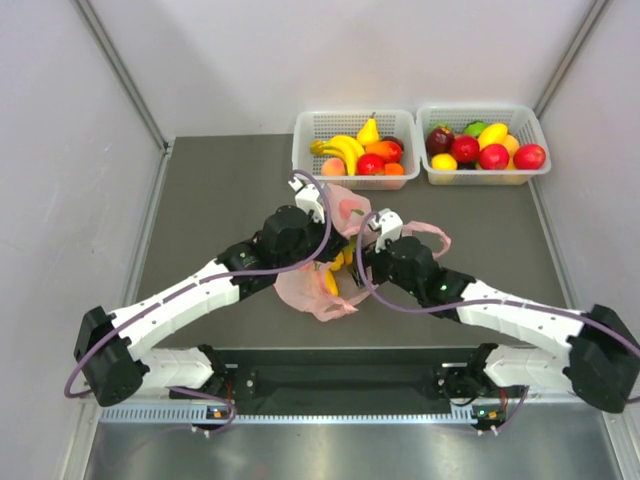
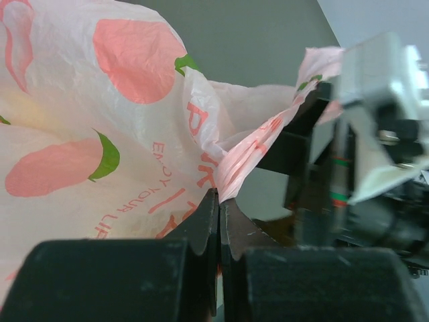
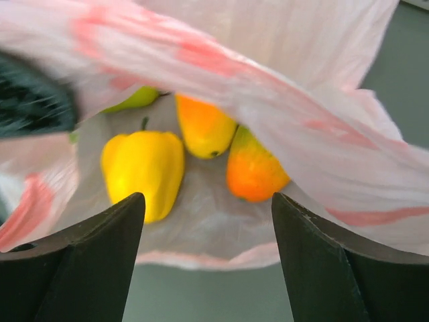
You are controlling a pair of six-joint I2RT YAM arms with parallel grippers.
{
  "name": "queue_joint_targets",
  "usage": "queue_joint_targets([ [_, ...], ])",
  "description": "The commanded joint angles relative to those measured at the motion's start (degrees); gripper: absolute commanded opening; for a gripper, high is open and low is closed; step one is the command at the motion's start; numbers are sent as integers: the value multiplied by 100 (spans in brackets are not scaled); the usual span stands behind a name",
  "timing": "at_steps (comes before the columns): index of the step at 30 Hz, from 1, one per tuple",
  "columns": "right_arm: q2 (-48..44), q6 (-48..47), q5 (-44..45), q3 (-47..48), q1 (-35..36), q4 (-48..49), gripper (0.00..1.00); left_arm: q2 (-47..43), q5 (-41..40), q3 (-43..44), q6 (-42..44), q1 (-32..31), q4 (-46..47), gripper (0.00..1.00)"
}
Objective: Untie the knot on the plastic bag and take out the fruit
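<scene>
The pink plastic bag (image 1: 305, 292) lies between my two arms, its mouth held open. No tied knot shows; one handle loop (image 1: 432, 236) lies loose to the right. My left gripper (image 1: 335, 218) is shut on a fold of the bag's film (image 2: 231, 164), with the jaws (image 2: 219, 194) pressed together. My right gripper (image 1: 355, 265) is open and empty at the bag's mouth (image 3: 208, 201). Inside the bag (image 3: 301, 40) lie a yellow pepper (image 3: 144, 171), a yellow-orange fruit (image 3: 204, 127), an orange-green fruit (image 3: 255, 168) and a green one (image 3: 137, 99). Yellow fruit (image 1: 335, 272) also shows from above.
Two white baskets (image 1: 356, 115) (image 1: 480, 108) full of fruit stand at the back of the table. A peach (image 1: 333, 167) lies in the left basket. Side walls close in the table. The right arm's wrist (image 2: 382, 100) is close beside my left gripper.
</scene>
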Motion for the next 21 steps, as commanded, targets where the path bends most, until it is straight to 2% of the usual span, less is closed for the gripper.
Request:
queue_joint_targets([
  [1,623,164,800,-22,87,1392,77,-197,-114,-34,72,45,280,0],
  [7,1476,463,1197,84,78,2095,79,-294,-45,-175,63,80,403,0],
  [17,2620,1008,1557,383,-36,2422,74,-329,105,-342,2,89,570,0],
  [21,2919,1070,1645,374,-97,2518,76,-355,123,-421,-7,98,596,0],
])
